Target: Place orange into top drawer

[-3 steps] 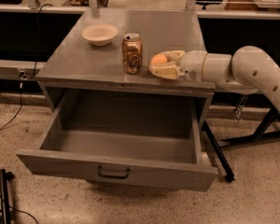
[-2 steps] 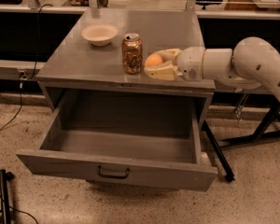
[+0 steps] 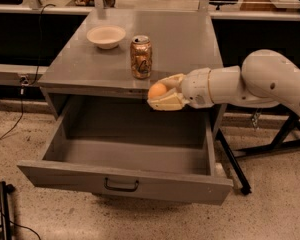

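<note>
**A:** In the camera view, where does the hand stand?

**B:** The hand [image 3: 158, 94] is closed around the orange [image 3: 157, 90], one finger over it and one under. It hangs level with the front edge of the desk [image 3: 190, 39], and the open top drawer [image 3: 65, 176] lies below it.

**A:** What could go wrong?

**B:** If it lets go this high, I think the orange may bounce or roll towards the front panel. If it lowers straight down, the forearm behind the hand could catch the desk edge or the drawer's side wall.

**A:** Anything crowding it?

**B:** The soda can [image 3: 141, 57] stands just above and beyond the hand, so a backward swing could tip it. The bowl [image 3: 106, 36] is well apart.

**A:** Room to move?

**B:** Plenty below and forward of the hand, where the drawer floor is bare.
</note>
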`<state>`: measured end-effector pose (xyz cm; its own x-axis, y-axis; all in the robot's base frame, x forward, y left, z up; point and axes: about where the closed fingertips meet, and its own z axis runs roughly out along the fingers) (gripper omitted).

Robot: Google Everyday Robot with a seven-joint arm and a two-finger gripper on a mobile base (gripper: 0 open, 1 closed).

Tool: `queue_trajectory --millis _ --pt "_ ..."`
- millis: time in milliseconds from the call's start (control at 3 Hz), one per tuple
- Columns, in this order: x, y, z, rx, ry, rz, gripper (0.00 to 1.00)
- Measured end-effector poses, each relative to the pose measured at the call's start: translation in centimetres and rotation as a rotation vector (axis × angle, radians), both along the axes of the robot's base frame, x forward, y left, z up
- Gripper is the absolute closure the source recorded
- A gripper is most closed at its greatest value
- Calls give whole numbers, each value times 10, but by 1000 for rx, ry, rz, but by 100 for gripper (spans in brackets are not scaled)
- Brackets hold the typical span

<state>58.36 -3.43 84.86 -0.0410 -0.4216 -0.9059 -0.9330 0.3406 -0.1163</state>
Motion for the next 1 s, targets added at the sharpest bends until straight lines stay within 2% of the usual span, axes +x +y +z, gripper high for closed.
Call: queue_trajectory --millis 333,667,1000 --pt "-1 1 -1 -1 1 -2 100" --pt "-14 8 -24 -25 26 -53 100" --pt "-36 20 -63 -98 63 -121 100"
